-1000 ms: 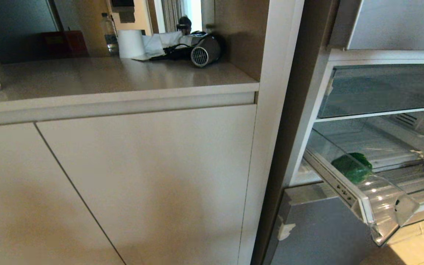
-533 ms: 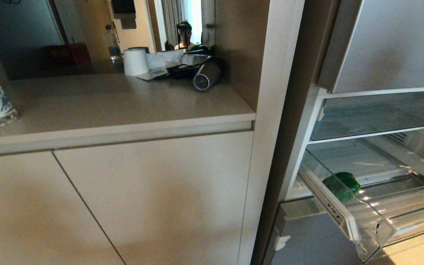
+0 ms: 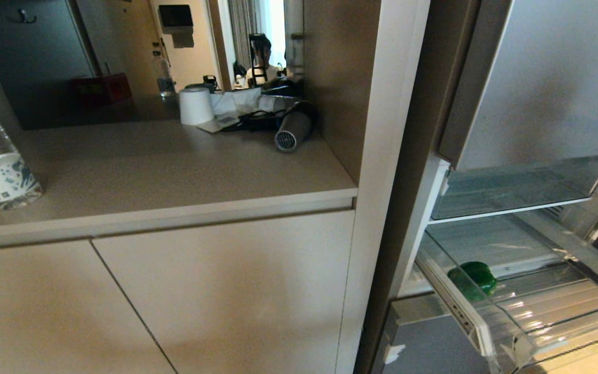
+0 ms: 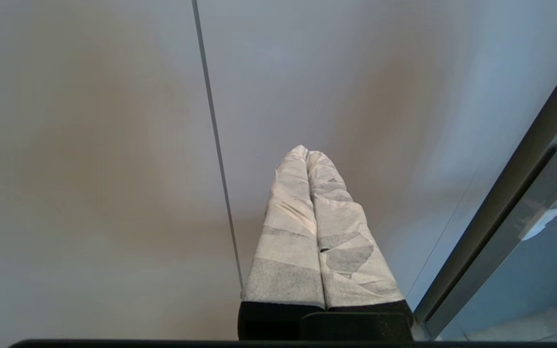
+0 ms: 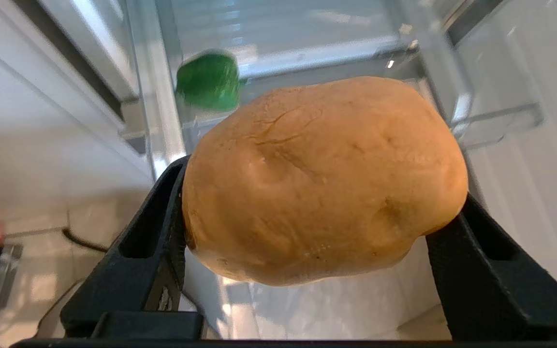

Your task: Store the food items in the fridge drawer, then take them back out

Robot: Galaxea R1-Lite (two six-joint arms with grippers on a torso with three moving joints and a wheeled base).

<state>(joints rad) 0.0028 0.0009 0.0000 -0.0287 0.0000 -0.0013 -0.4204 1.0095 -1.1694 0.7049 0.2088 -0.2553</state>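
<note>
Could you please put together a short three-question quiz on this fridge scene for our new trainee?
1. True or false: the bell pepper lies inside the fridge drawer, which stands pulled out.
2. What does the right hand hold? A) a hair dryer B) the potato C) nothing
3. Fill in: on the counter, the paper roll stands next to a grey ____.

Key
1. True; the pepper sits near the drawer's left side, behind the clear front lip.
2. B; the potato is clamped between both black fingers, in front of the open drawer.
3. Hair dryer. The left hand, shut, faces the cabinet door.
</note>
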